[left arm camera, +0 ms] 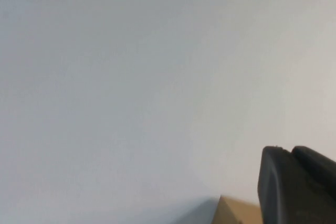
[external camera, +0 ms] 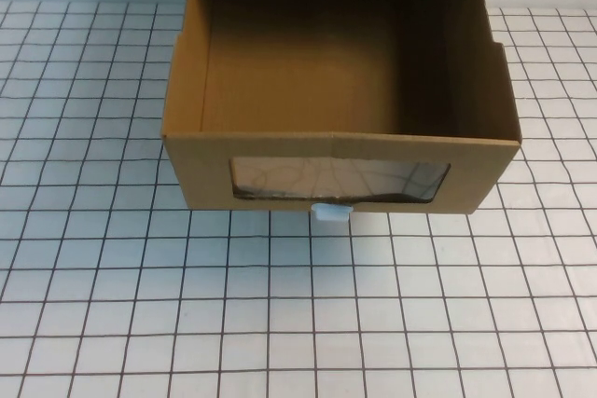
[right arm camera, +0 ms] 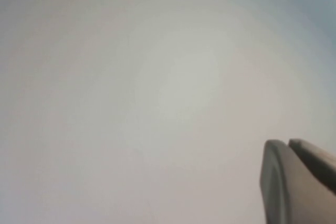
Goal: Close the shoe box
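The gridded table carries the shoe box, whose drawer stands pulled well out of its sleeve toward the robot, windowed front and small white pull tab facing it, so closing likely means a straight push away along the drawer's long axis. Neither arm shows in the high view. The left gripper hangs beside a cardboard corner, so it seems nearer; the right gripper faces blank wall. Whether either is clenched or released, I cannot tell.
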